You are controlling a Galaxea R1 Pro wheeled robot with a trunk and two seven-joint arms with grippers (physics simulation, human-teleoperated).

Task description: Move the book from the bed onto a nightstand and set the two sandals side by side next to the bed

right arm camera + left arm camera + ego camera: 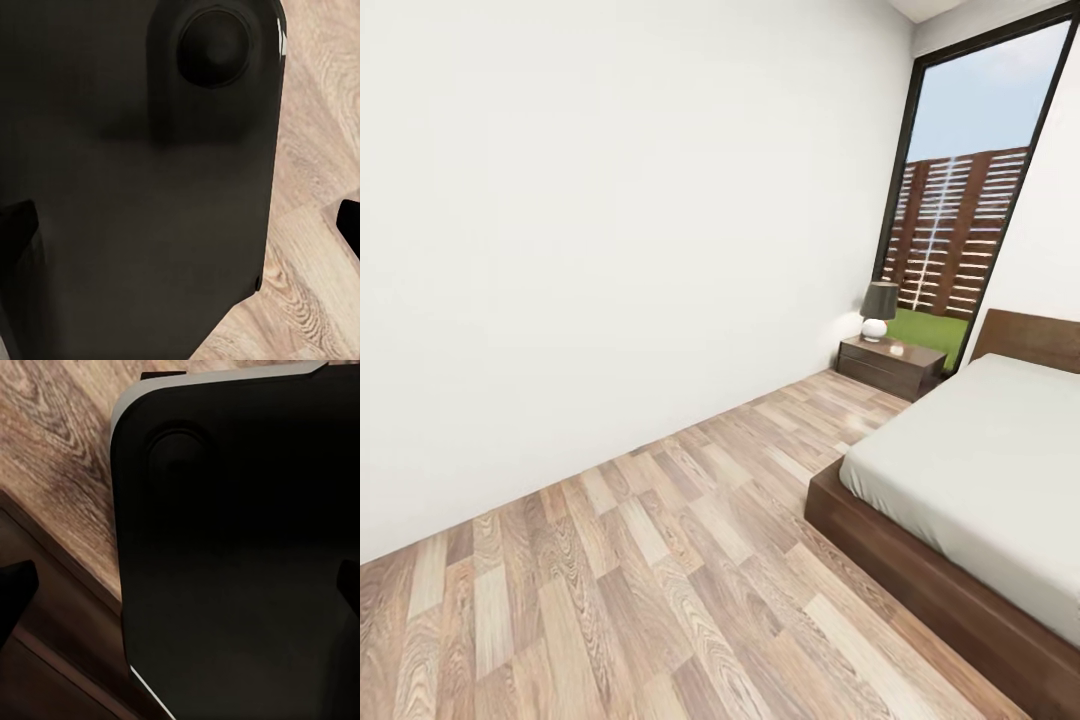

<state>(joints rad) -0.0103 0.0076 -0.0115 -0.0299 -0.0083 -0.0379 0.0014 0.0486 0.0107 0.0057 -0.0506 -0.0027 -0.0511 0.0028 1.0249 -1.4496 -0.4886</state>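
White-walled bedroom (610, 200), plank floor (660, 560). Left fingertips (15, 585) and right fingertips (16, 225) far apart, released, grasping nothing. Bed (960, 480) at 3 o'clock; nightstand (890, 365) with lamp (878, 310) at 1 o'clock, beside window (970, 200).

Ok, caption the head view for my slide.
Bedroom with a bed at right, a nightstand bearing a lamp by the window.
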